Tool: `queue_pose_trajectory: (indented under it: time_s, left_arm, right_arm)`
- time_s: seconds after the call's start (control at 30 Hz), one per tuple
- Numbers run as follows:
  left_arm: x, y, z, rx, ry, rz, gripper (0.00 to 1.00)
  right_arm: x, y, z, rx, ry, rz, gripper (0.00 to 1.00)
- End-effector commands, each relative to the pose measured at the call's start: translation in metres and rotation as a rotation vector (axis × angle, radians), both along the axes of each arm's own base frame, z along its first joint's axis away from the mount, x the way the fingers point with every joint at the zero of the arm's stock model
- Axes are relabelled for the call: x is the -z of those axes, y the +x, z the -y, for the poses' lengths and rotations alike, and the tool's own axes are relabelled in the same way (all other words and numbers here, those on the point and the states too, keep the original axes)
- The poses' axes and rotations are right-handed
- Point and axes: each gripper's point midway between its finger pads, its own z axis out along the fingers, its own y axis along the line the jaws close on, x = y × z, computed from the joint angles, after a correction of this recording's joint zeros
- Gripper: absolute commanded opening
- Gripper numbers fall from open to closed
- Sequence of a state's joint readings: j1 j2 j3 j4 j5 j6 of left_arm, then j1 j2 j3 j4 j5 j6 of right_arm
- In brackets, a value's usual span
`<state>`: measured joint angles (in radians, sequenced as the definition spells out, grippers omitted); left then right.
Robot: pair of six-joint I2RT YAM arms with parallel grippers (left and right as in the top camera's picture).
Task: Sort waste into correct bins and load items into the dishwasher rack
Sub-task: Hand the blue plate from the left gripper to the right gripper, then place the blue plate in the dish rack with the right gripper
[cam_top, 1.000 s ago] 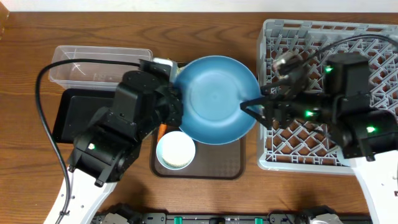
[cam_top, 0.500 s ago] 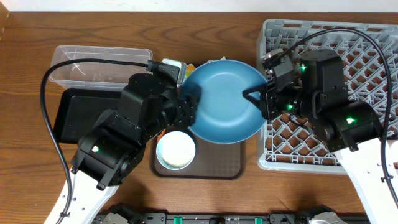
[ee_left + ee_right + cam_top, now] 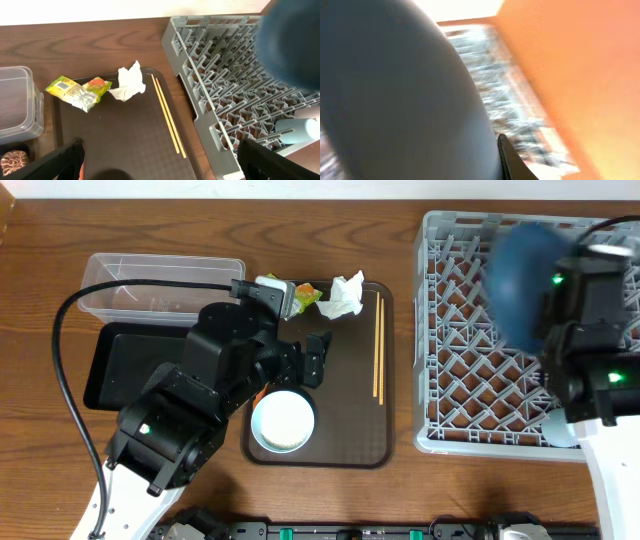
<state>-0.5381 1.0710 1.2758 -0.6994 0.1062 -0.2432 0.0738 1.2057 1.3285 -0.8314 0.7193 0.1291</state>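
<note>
Plate: one dark-blue plate (image 3: 520, 265), blurred, tilted and in the air over the far half of the dishwasher rack (image 3: 470, 380), touching no pegs that I can see.
Hold: the right fingers (image 3: 512, 162) appear clenched on its rim. The plate's surface covers about the left half of the right wrist view, which is too smeared to show the contact itself.
Plate handling: probably stiff, glazed, slick and breakable, and heavy for an edge pinch. The rim is the only sensible place to hold it. It likely wants setting on edge between pegs before it is let go.
Rack: one grey crate, with one pale cup (image 3: 300, 129) at its near right corner.
Left fingers: the left fingers (image 3: 62, 162) are spread wide and hold nothing, above the brown serving tray (image 3: 340, 445).
On the serving tray:
- One white bowl (image 3: 283, 420) at the near left.
- Two chopsticks (image 3: 378, 345) lying side by side along the right.
- One crumpled tissue (image 3: 343, 297) and one snack wrapper (image 3: 300, 295), just beside each other at the far edge.

Other handling:
- The chopsticks look thin, light and apt to roll, so mid-length is the best place to pinch them.
- The tissue and wrapper are soft and can be pinched anywhere.
- The bowl is best taken by its rim.

Bins: two, a clear tub (image 3: 110, 290) and a black tray (image 3: 110, 365), next to each other to the left of the serving tray. One brown scrap (image 3: 12, 161) seems to lie in the black tray.
Table: wooden table (image 3: 200, 220) under everything.
</note>
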Motion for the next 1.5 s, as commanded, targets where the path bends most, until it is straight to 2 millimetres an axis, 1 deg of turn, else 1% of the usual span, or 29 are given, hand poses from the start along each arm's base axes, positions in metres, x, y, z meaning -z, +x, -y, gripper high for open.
queue_pose_trajectory:
  time_s: [0.0, 0.07, 0.17, 0.27, 0.33, 0.47, 0.67, 0.77, 0.9, 1.03, 1.07, 1.1, 1.13, 1.2, 1.23, 1.37, 1.47]
  left_arm:
    - [-0.005, -0.003, 0.001, 0.008, -0.013, 0.004, 0.98]
    - [-0.004, -0.004, 0.000, 0.008, -0.010, -0.002, 0.98]
    - [-0.002, -0.005, 0.000, 0.008, -0.005, -0.010, 0.98]
    - [-0.001, -0.006, -0.001, 0.008, -0.004, -0.013, 0.98]
    - [-0.001, -0.006, -0.001, 0.008, -0.004, -0.013, 0.98]
    - [0.001, -0.007, -0.001, 0.008, 0.000, -0.021, 0.98]
    - [0.004, -0.009, -0.002, 0.008, 0.009, -0.034, 0.98]
    - [0.004, -0.009, -0.002, 0.008, 0.009, -0.034, 0.98]
    - [0.004, -0.009, -0.002, 0.008, 0.009, -0.035, 0.98]
    - [0.005, -0.009, -0.003, 0.008, 0.012, -0.039, 0.98]
    - [0.005, -0.009, -0.003, 0.008, 0.011, -0.038, 0.98]
    - [0.005, -0.009, -0.003, 0.008, 0.011, -0.039, 0.98]
    - [0.005, -0.009, -0.003, 0.008, 0.011, -0.038, 0.98]
    - [0.005, -0.009, -0.003, 0.008, 0.012, -0.039, 0.98]
    - [0.005, -0.009, -0.003, 0.008, 0.012, -0.038, 0.98]
    - [0.005, -0.009, -0.003, 0.008, 0.012, -0.039, 0.98]
    - [0.005, -0.010, -0.003, 0.008, 0.013, -0.041, 0.98]
  right_arm:
    - [-0.031, -0.029, 0.064, 0.328, -0.233, 0.011, 0.01]
    - [-0.029, -0.026, 0.081, 0.367, -0.255, -0.009, 0.01]
    - [-0.027, -0.015, 0.104, 0.395, -0.308, -0.055, 0.01]
    - [-0.024, 0.003, 0.122, 0.405, -0.351, -0.075, 0.01]
    - [-0.019, 0.016, 0.128, 0.393, -0.383, -0.105, 0.01]
    - [0.000, 0.042, 0.137, 0.344, -0.453, -0.218, 0.01]
    - [0.034, 0.074, 0.143, 0.273, -0.507, -0.337, 0.01]
    - [0.055, 0.091, 0.142, 0.205, -0.514, -0.390, 0.01]
    - [0.080, 0.101, 0.142, 0.170, -0.503, -0.433, 0.01]
    - [0.100, 0.105, 0.142, 0.155, -0.496, -0.483, 0.02]
    - [0.104, 0.105, 0.142, 0.155, -0.489, -0.486, 0.15]
    - [0.109, 0.105, 0.141, 0.155, -0.474, -0.482, 0.41]
    - [0.113, 0.105, 0.139, 0.159, -0.454, -0.474, 0.59]
    - [0.120, 0.104, 0.135, 0.157, -0.414, -0.457, 0.89]
    - [0.122, 0.103, 0.133, 0.165, -0.391, -0.440, 0.99]
    - [0.123, 0.097, 0.128, 0.205, -0.330, -0.387, 0.99]
    - [0.119, 0.097, 0.120, 0.164, -0.305, -0.376, 0.99]
